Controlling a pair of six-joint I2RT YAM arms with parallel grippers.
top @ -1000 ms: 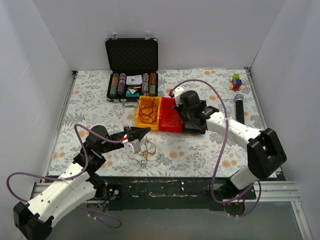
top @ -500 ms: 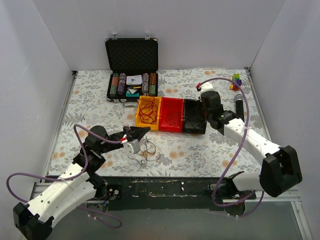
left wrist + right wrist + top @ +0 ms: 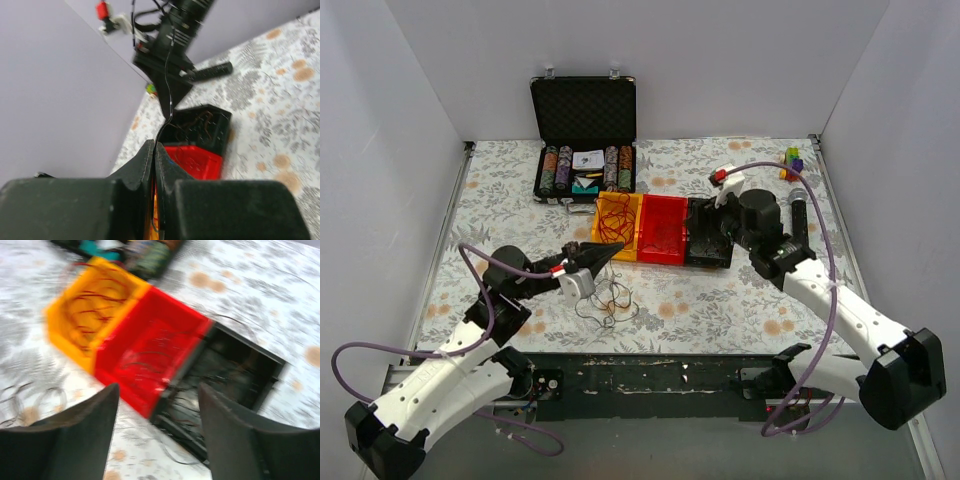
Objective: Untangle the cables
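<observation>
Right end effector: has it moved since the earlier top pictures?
Yes: the right end effector shifted rightward and up, staying near the black bin.

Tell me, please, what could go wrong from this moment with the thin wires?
1. The left hand is shut on one thin dark wire. If it pulls hard, the loose nest of wires on the table may tighten or be dragged along.
2. That hand is close to the yellow bin, so the wire may catch on its rim.
3. The right hand is open near the black bin, holding nothing, so nothing holds the nest down.
</observation>
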